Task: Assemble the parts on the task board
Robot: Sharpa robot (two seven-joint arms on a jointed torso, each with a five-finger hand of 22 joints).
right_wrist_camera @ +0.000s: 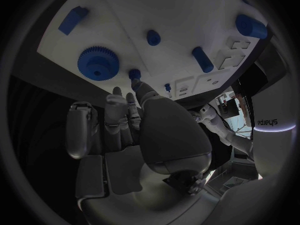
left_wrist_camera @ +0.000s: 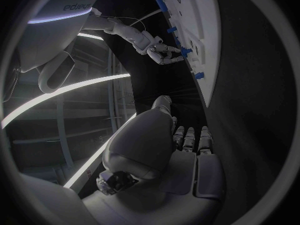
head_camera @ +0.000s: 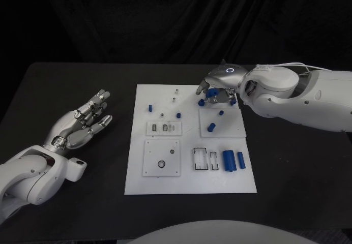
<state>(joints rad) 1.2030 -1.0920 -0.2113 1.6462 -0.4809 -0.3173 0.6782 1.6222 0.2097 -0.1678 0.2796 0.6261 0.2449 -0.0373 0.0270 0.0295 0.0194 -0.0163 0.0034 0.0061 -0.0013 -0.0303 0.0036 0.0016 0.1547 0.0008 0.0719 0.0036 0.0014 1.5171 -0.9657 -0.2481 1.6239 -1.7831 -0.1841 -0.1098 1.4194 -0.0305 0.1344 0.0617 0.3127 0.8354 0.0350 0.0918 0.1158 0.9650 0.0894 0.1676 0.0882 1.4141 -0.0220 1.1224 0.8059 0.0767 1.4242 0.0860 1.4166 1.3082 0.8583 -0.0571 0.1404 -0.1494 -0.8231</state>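
The white task board (head_camera: 189, 175) lies mid-table. My right hand (head_camera: 217, 87) hovers over its far right corner, fingers curled down beside a blue gear (head_camera: 212, 94). In the right wrist view the gear (right_wrist_camera: 98, 62) sits free beside the fingers (right_wrist_camera: 125, 107), and one fingertip meets a small blue peg (right_wrist_camera: 134, 74); whether it is pinched is unclear. Two blue cylinders (head_camera: 234, 160) lie at the board's near right, and short pegs (head_camera: 210, 127) stand mid-right. My left hand (head_camera: 84, 122) hovers over the table left of the board, fingers spread, holding nothing.
One blue peg (head_camera: 149, 108) stands near the board's left edge. Slotted white blocks (head_camera: 163, 128) and a square plate (head_camera: 161, 157) occupy the board's middle and near left. In the left wrist view the board (left_wrist_camera: 203, 30) and the right hand (left_wrist_camera: 164, 52) are far off.
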